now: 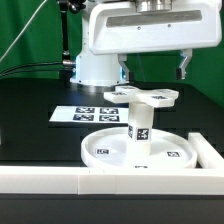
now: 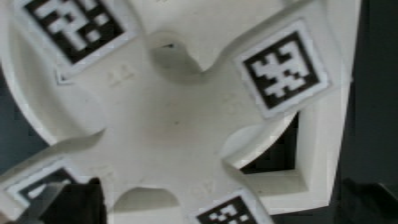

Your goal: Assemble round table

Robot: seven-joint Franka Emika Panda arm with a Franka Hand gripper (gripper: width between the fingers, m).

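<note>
The cross-shaped piece (image 1: pixel 143 97) sits atop the upright leg (image 1: pixel 139 128) on the round disc (image 1: pixel 110 148); the claw (image 1: pixel 152 70) hangs spread above it, gripping nothing.

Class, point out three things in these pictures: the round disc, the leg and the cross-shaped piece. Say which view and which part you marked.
Disc (image 1: pixel 178 155), exterior view, on its flat top near a marker.
Leg (image 1: pixel 140 127), exterior view, on its side.
Cross-shaped piece (image 2: pixel 178 120), wrist view, on its bare centre.
</note>
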